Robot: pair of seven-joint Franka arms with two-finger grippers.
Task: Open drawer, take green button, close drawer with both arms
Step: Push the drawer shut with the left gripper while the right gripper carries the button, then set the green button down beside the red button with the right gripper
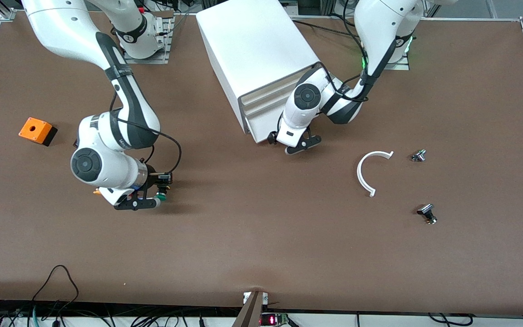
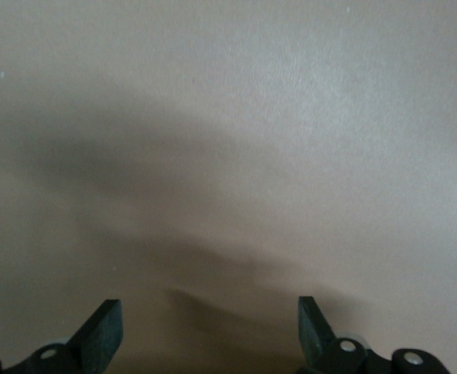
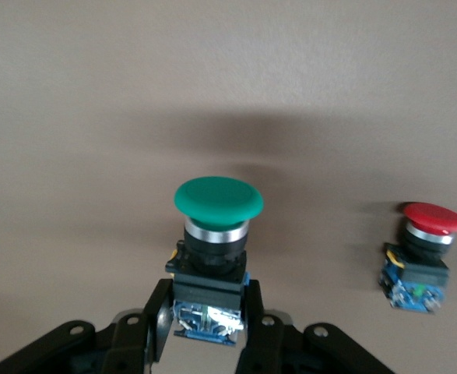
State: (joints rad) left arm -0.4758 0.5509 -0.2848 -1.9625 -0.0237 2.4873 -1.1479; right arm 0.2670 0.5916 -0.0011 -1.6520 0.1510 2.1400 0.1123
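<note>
The white box cabinet [image 1: 252, 50] stands at the robots' edge of the table, its lowest drawer still sticking out a little. My left gripper [image 1: 291, 144] is low in front of the lowest drawer front, open and empty. In the left wrist view its fingertips [image 2: 103, 327] are spread over bare table, midway point [image 2: 209, 315]. My right gripper [image 1: 156, 194] is low over the table toward the right arm's end, shut on the green-capped button [image 1: 162, 197]. In the right wrist view the gripper [image 3: 209, 304] clamps the button's blue rear block, green cap [image 3: 217, 199] pointing away.
A red-capped button [image 3: 423, 253] stands on the table beside the held one. An orange box [image 1: 37, 130] sits near the right arm's end. A white curved strip [image 1: 365, 175] and two small dark parts [image 1: 419, 156] [image 1: 427, 213] lie toward the left arm's end.
</note>
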